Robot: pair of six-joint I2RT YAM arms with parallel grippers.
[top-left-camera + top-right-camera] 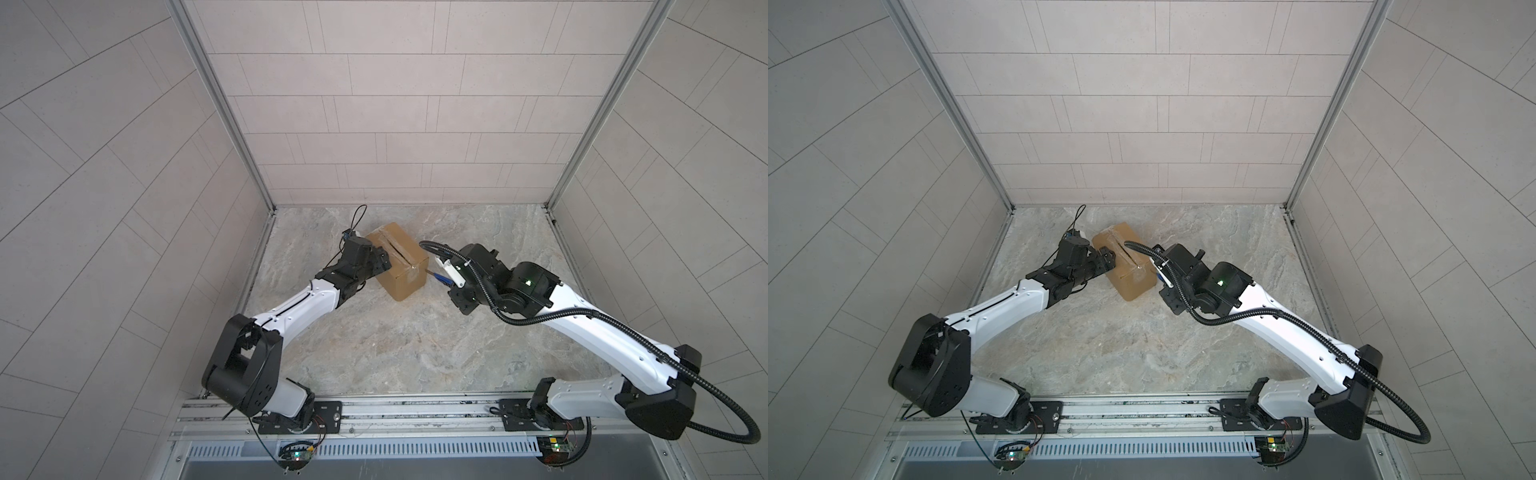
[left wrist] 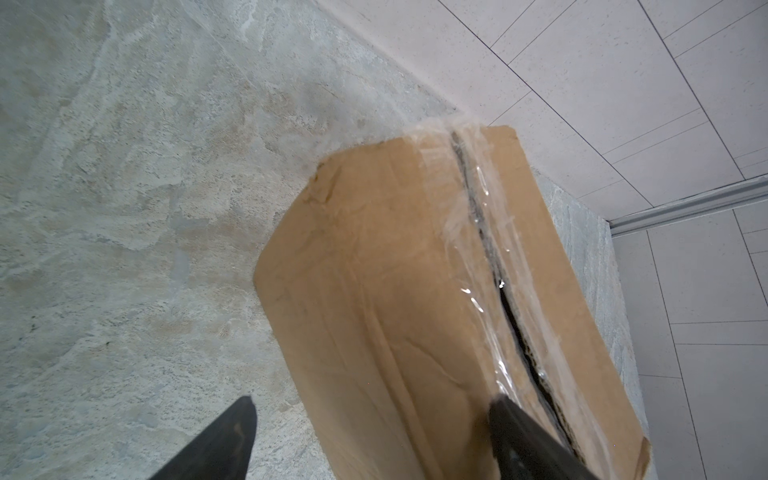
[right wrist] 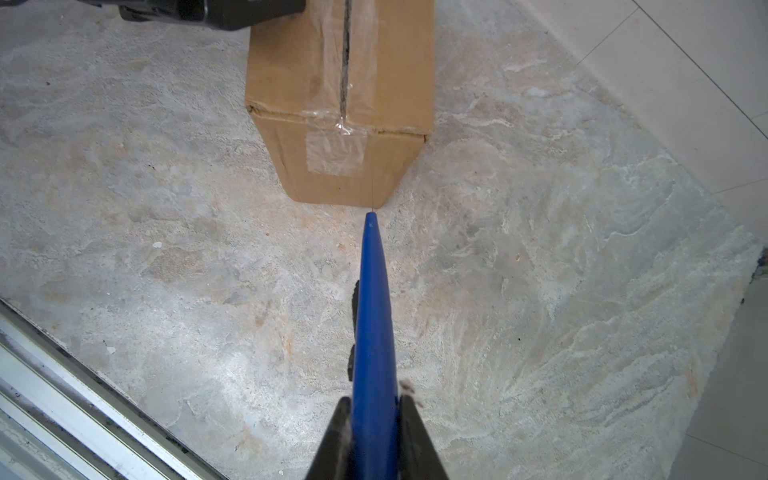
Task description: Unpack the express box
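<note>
Small brown cardboard express box (image 1: 401, 259) sits back-left on marbled tabletop (image 3: 166, 249), tape seam (image 2: 482, 216) slit. My left claw (image 2: 372, 401), spread wide, straddles 1 top edge, probably bracing. My right claw (image 3: 376, 401) clamps slim blue utility knife (image 3: 374, 311), tip facing box end.

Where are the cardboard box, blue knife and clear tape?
brown cardboard box (image 1: 409, 279): a top view, side wall.
blue plastic knife (image 3: 372, 311): right wrist view, mid-handle.
clear tape (image 3: 336, 154): right wrist view, end patch.
</note>
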